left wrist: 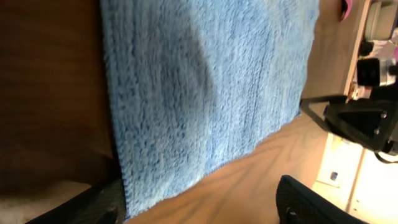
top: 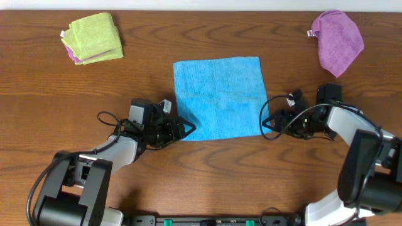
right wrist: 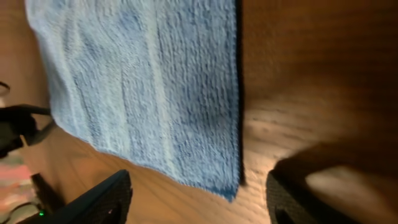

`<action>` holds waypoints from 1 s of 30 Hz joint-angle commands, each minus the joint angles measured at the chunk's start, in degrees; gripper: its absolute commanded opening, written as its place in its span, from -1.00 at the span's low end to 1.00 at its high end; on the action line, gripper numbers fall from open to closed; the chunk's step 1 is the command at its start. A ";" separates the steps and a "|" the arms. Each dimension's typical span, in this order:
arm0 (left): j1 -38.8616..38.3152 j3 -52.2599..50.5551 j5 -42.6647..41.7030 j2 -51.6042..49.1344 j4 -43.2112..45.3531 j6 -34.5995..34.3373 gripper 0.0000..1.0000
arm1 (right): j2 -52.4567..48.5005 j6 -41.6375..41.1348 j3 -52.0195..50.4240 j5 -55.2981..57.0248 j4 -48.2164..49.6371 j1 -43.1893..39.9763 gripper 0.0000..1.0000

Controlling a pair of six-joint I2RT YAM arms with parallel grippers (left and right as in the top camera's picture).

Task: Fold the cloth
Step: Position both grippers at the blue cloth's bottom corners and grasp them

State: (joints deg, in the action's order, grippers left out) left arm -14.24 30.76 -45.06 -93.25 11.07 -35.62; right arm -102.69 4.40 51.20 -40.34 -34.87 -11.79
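Sky-blue cloth [top: 218, 95] lies flat and unfolded at mid-table [top: 207, 182]. Left gripper [top: 187, 130] is low at the cloth's near-left corner, fingers spread. Right gripper [top: 266, 124] is at the near-right corner, fingers spread, with the corner between them and not pinched.

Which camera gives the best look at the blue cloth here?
Overhead: the blue cloth lies flat with all four edges visible. The left wrist view shows only part of it close up; the right wrist view too.
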 commanded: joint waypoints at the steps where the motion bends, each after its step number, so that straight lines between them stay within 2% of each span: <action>1: -0.02 -2.64 3.67 -3.08 -3.61 1.01 0.51 | -3.96 0.37 -0.66 0.13 1.20 -0.09 0.36; 13: -0.02 -2.64 5.05 -3.08 -3.52 1.11 0.50 | -8.09 0.37 -0.66 -1.44 2.32 3.85 0.19; 17: -0.02 -2.64 5.49 -3.08 -3.52 1.11 0.41 | -8.17 0.35 -0.66 1.20 1.92 3.85 0.17; 22: -0.02 -2.64 6.16 -3.08 -3.52 1.07 0.41 | -8.17 -1.01 -0.66 7.87 -0.61 3.85 0.14; 30: -0.02 -2.64 6.34 -3.08 -3.02 1.07 0.41 | -8.17 -3.48 -0.66 13.57 -4.07 3.45 0.22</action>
State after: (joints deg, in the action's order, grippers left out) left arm -14.24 30.81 -45.23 -93.34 9.87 -34.89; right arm -107.59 2.92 53.21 -46.09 -38.00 -8.40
